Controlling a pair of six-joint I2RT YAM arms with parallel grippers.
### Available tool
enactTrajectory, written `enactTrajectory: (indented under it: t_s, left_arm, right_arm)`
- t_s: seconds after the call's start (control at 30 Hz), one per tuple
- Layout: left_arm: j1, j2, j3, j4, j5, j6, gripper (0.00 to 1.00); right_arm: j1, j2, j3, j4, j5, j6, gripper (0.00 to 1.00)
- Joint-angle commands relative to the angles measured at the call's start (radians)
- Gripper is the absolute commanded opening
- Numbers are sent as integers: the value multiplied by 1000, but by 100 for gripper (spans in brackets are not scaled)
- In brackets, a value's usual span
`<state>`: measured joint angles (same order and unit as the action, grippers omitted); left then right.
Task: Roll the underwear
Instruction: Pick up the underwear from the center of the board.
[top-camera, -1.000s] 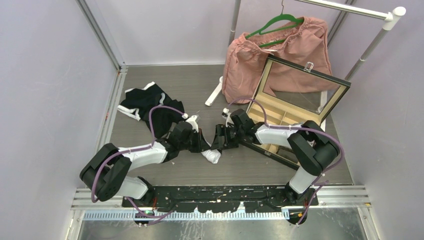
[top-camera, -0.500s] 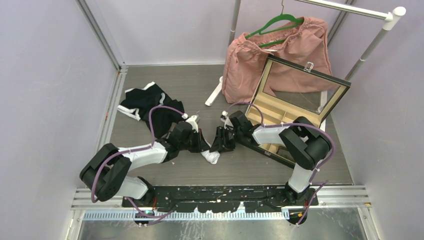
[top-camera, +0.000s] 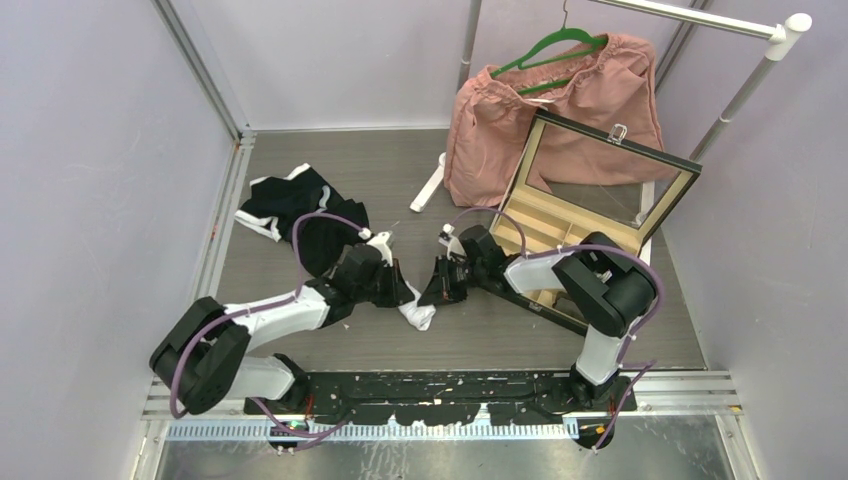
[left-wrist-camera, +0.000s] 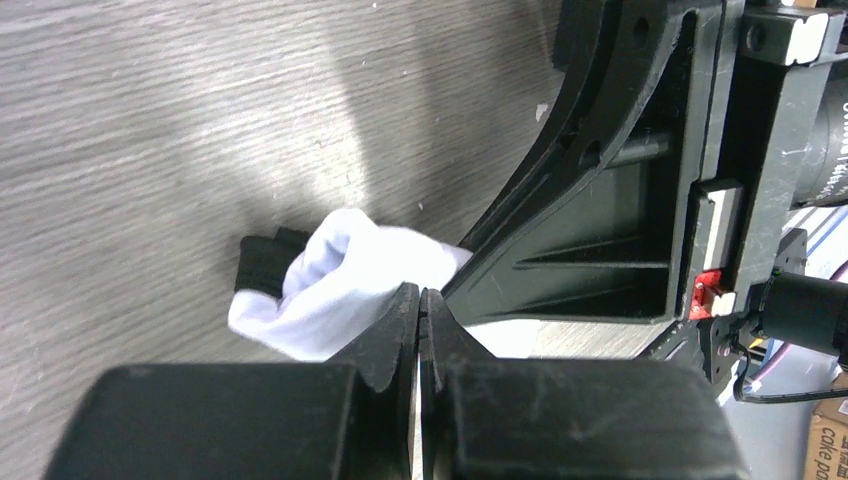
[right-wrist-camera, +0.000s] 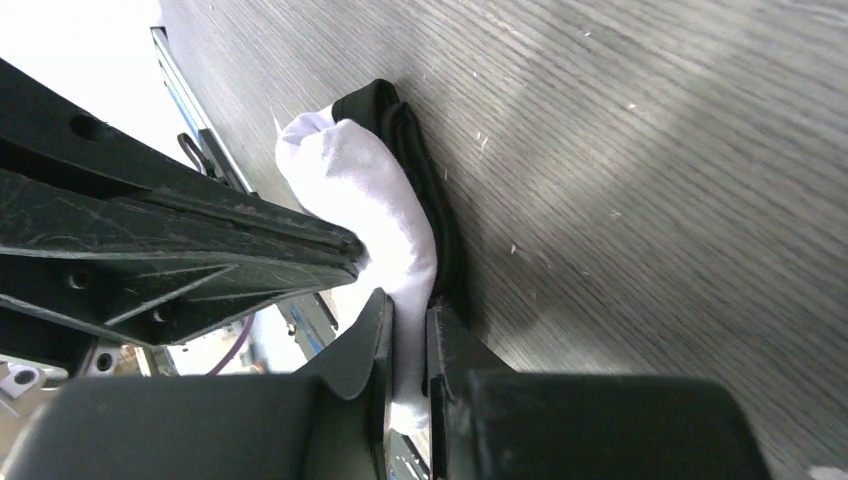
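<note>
**Left gripper (left-wrist-camera: 418, 300) and right gripper (right-wrist-camera: 408, 310) meet on one white bundle**

Both arms reach to the middle of the grey wood-grain table (top-camera: 500, 335), fingertips nearly touching each other. Between them lies the small, soft white underwear with its black band (top-camera: 422, 316), bunched into a short roll flat on the tabletop. The right gripper has its jaws drawn in on a fold of white cloth, which shows plainly between its two fingers. The left gripper's jaws are pressed together at the opposite edge of the white underwear. A white sliver runs between them, so it seems to pinch a thin layer, though that view is too tight to be sure. Well apart, toward the left wall, rests a loose heap of black-and-white underwear (top-camera: 300, 215). An open black compartment box with a glass lid (top-camera: 600, 185) stands to the right, and a large pink garment on a green hanger (top-camera: 560, 110) hangs behind it.
</note>
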<state>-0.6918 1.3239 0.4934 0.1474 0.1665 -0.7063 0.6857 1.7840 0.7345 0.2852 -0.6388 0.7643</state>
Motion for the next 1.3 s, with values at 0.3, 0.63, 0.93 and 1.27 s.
enactTrajectory:
  t_s: [0.3, 0.63, 0.93, 1.27]
  left_arm:
    - [6, -378, 177, -484, -187, 29, 20]
    - [8, -426, 97, -508, -199, 0, 19]
    - [9, -428, 94, -518, -208, 5, 18]
    - [11, -385, 123, -527, -172, 26, 12]
  right_arm:
    - [5, -200, -18, -134, 160, -159, 1]
    - [5, -388, 88, -441, 347, -386, 1]
    - [5, -483, 206, -677, 500, -578, 1]
    - [6, -646, 299, -878, 800, -950, 1]
